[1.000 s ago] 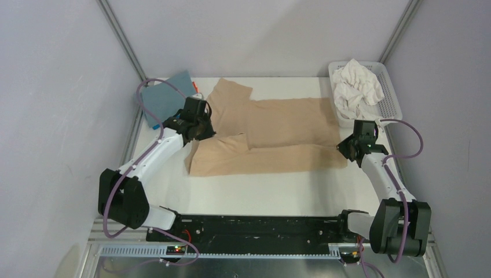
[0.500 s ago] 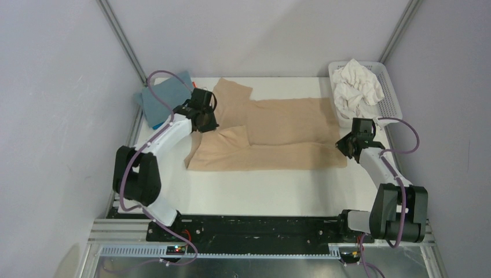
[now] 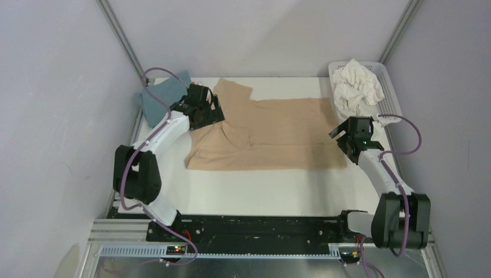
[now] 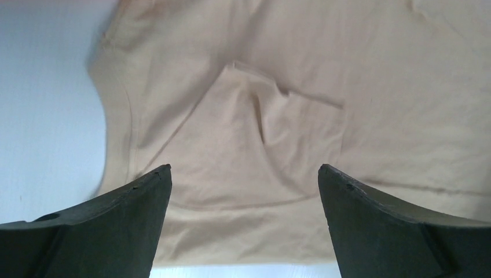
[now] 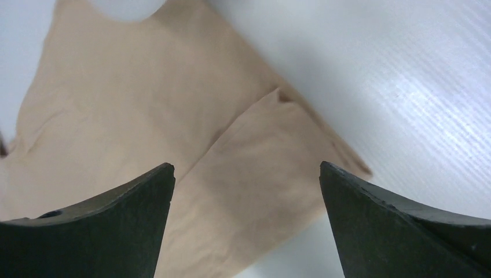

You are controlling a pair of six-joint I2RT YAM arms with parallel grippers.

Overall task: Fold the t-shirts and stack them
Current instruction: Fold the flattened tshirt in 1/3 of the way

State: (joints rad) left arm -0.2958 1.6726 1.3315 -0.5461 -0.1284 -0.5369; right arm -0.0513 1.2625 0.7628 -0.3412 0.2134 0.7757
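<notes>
A tan-beige t-shirt (image 3: pixel 272 136) lies across the middle of the table, folded lengthwise, with one sleeve (image 3: pixel 230 92) sticking out at the back left. My left gripper (image 3: pixel 215 113) hovers open over its left end; the left wrist view shows a folded flap of the tan shirt (image 4: pixel 255 133) below the spread fingers (image 4: pixel 133 220). My right gripper (image 3: pixel 343 139) stands open over the shirt's right edge, and the right wrist view shows the shirt's corner (image 5: pixel 260 174) between empty fingers (image 5: pixel 382 220). A grey-blue t-shirt (image 3: pixel 159 98) lies at the back left. A crumpled white t-shirt (image 3: pixel 359 87) fills the basket.
The white slotted basket (image 3: pixel 391 104) stands at the back right corner, close to my right arm. Grey walls and metal frame posts close in the table on three sides. Bare white tabletop (image 3: pixel 260 191) stretches between the tan shirt and the arm bases.
Both grippers went from shut to open and let go of the tan shirt. Its near part now lies folded against the far part. The left gripper shifted toward the back.
</notes>
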